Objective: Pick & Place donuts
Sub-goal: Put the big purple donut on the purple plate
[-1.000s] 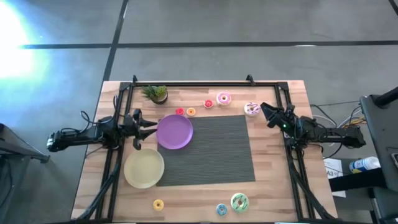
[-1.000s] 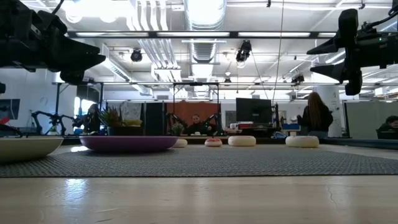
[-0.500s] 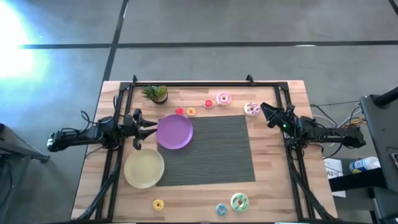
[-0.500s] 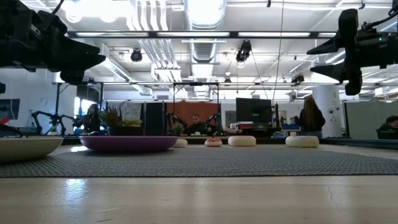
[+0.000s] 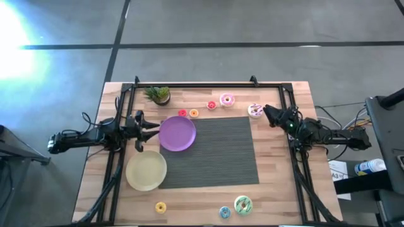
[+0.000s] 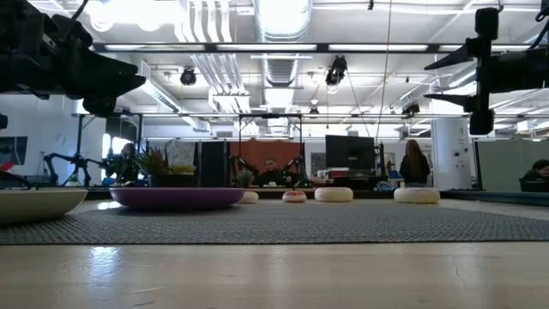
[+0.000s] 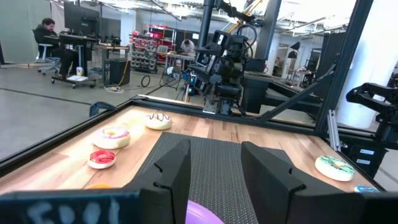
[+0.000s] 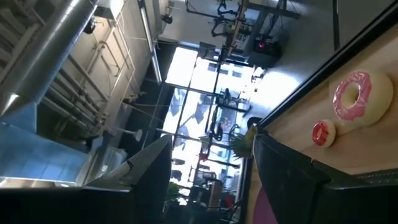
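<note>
Near the far edge lie a pink donut [image 5: 226, 99], a white-sprinkled donut [image 5: 255, 110], an orange one [image 5: 194, 113] and small red ones [image 5: 182, 113]. By the near edge lie a yellow donut [image 5: 160, 207], a blue one [image 5: 224, 212] and a green-iced one [image 5: 243, 204]. All of them rest flat on the wood. My left gripper [image 5: 150, 129] hovers open at the purple plate's left rim. My right gripper [image 5: 267, 114] hovers open above the table, just right of the white-sprinkled donut. In the right wrist view the pink donut [image 8: 357, 96] and a red one [image 8: 322, 132] show beyond the fingers.
A purple plate [image 5: 177, 133] and a yellow plate [image 5: 146, 170] sit at the left side of a dark woven mat [image 5: 214, 151]. A small potted plant [image 5: 158, 94] stands at the far left. A black frame rail [image 5: 208, 84] edges the table. People move in the room behind.
My right gripper has edged a little toward the white-sprinkled donut and rolled about its wrist, staying open. A person in the room behind has walked leftward.
</note>
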Controlling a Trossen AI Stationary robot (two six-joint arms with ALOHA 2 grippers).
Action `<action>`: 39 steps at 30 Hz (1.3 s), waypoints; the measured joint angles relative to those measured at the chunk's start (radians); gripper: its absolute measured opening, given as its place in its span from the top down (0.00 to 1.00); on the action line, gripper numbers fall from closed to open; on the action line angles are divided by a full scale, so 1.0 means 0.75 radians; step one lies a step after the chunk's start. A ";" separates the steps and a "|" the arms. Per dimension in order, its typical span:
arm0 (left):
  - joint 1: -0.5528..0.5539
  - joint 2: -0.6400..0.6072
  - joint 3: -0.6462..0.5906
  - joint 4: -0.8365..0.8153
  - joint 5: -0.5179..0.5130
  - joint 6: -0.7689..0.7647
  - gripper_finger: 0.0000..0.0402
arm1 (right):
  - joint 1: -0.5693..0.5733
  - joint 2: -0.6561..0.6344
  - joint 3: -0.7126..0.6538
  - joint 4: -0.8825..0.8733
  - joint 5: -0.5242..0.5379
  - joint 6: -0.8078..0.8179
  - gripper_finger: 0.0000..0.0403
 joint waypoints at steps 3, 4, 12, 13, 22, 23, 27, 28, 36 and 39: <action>0.000 0.000 0.000 0.000 0.000 0.000 0.71 | 0.000 0.001 0.000 -0.001 0.000 -0.112 0.46; 0.000 0.000 0.000 0.000 0.000 0.000 0.71 | 0.000 0.001 0.000 0.003 0.001 -0.138 0.46; 0.000 0.000 0.000 0.000 0.000 0.000 0.71 | 0.000 0.000 0.000 0.010 0.007 -0.140 0.46; 0.000 0.000 0.000 0.000 0.000 0.000 0.71 | 0.000 0.000 0.000 0.010 0.007 -0.139 0.46; 0.000 0.000 0.000 0.000 0.000 0.000 0.71 | 0.000 0.000 0.000 0.040 0.100 -0.205 0.46; 0.000 0.000 0.000 0.000 0.000 0.000 0.71 | -0.001 -0.001 0.000 0.042 0.107 -0.212 0.46; 0.000 0.000 0.000 0.000 0.000 0.000 0.71 | 0.000 0.000 0.000 0.041 0.109 -0.249 0.46; 0.000 0.000 0.000 0.000 0.000 0.000 0.71 | 0.000 0.000 0.000 0.043 0.109 -0.251 0.46; 0.000 0.000 0.000 0.000 0.000 0.000 0.71 | -0.001 0.003 0.000 0.041 0.155 -0.234 0.46; 0.000 0.000 0.000 0.000 0.000 0.000 0.71 | -0.002 0.003 0.000 0.041 0.181 -0.236 0.46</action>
